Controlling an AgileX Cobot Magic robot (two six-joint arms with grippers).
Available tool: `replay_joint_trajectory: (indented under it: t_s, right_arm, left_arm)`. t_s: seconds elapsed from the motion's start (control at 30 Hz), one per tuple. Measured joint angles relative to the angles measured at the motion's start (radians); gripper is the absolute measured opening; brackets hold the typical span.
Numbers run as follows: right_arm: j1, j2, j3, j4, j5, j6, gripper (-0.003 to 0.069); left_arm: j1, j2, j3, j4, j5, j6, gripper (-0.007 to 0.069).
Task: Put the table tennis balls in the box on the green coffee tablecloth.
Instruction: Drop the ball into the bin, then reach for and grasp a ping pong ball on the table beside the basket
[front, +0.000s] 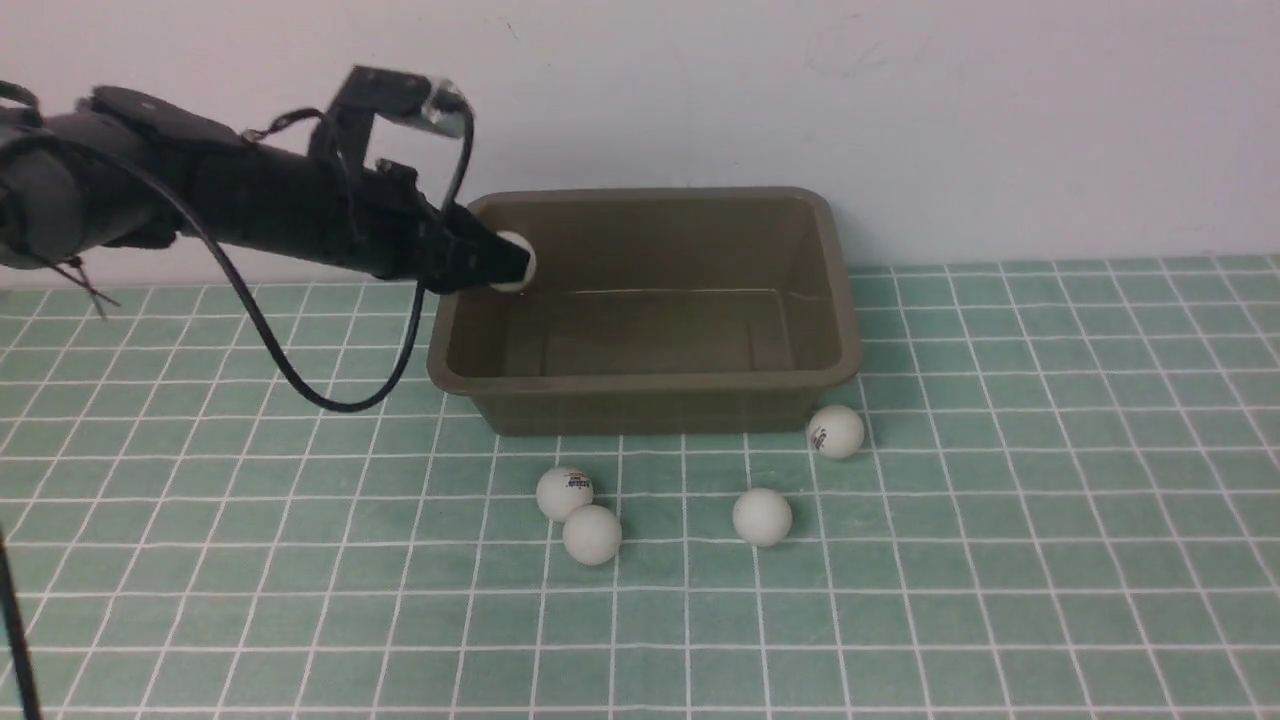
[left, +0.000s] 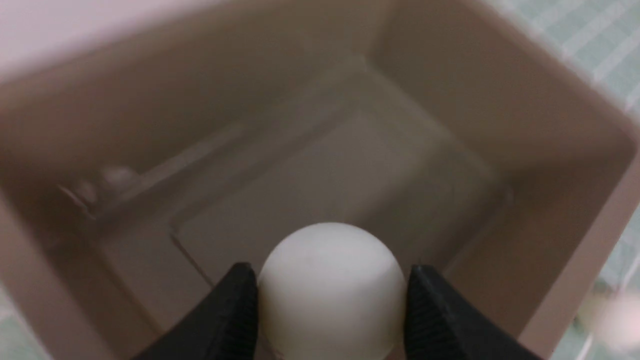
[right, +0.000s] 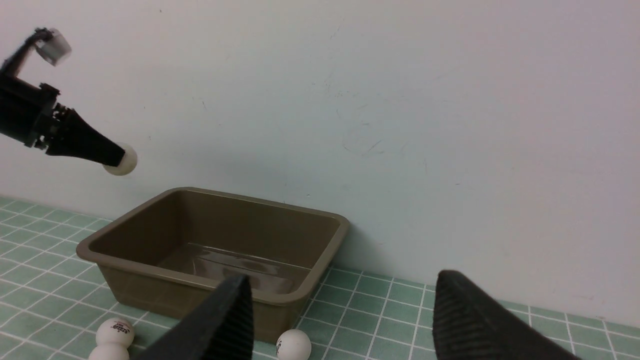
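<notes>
In left pincer (front: 508, 262), half-hidden ball (left: 330, 285)

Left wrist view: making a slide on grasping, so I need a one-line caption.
Left jaws hold a white table tennis ball over the empty olive-brown box.

Pale wall (front: 900, 100) — faint scuffs (right: 361, 145), soft light

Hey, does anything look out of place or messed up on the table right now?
Nothing stands out. The box sits upright and empty. Four table tennis balls lie loose on the tablecloth before it; the left end effector holds a fifth ball above the box.
</notes>
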Motion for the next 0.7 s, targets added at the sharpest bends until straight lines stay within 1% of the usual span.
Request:
replay_joint_trajectory:
  t_s: [0.1, 0.13, 0.2, 0.27, 0.3, 0.37, 0.47, 0.53, 0.57, 0.63, 0.7]
  right_arm:
    - [0.0, 0.0, 0.0, 0.0, 0.0, 0.0, 0.0442]
    - [0.0, 0.0, 0.0, 0.0, 0.0, 0.0, 0.0442]
    - [0.0, 0.0, 0.0, 0.0, 0.0, 0.0, 0.0442]
    - [0.0, 0.0, 0.0, 0.0, 0.0, 0.0, 0.0442]
    - [0.0, 0.0, 0.0, 0.0, -0.001, 0.0, 0.0442]
    - [0.0, 0.0, 0.0, 0.0, -0.001, 0.0, 0.0442]
    - [0.0, 0.0, 0.0, 0.0, -0.001, 0.0, 0.0442]
    - [0.0, 0.0, 0.0, 0.0, -0.001, 0.0, 0.0442]
    - [0.0, 0.0, 0.0, 0.0, -0.001, 0.0, 0.0442]
    - [0.0, 0.0, 0.0, -0.005, -0.001, 0.0, 0.0442]
    - [0.0, 0.0, 0.0, -0.01, -0.001, 0.0, 0.0442]
  left_arm:
    - [-0.019, 0.059, -0.048, 0.097, 0.043, -0.036, 0.0335]
    - [-0.03, 0.072, -0.062, 0.15, 0.049, -0.065, 0.0336]
    - [-0.041, 0.08, -0.077, 0.205, 0.049, -0.095, 0.0346]
    - [-0.054, 0.072, -0.116, 0.331, 0.05, -0.207, 0.0398]
    - [-0.054, 0.071, -0.119, 0.331, 0.052, -0.207, 0.0398]
    - [-0.055, 0.05, -0.155, 0.412, 0.078, -0.301, 0.0433]
    - [-0.054, 0.005, -0.214, 0.484, 0.157, -0.413, 0.0441]
    - [-0.054, -0.045, -0.264, 0.527, 0.238, -0.49, 0.0435]
    - [-0.054, -0.075, -0.297, 0.545, 0.297, -0.557, 0.0421]
    - [-0.054, -0.123, -0.341, 0.556, 0.362, -0.65, 0.038]
    - [-0.054, -0.158, -0.365, 0.556, 0.38, -0.707, 0.033]
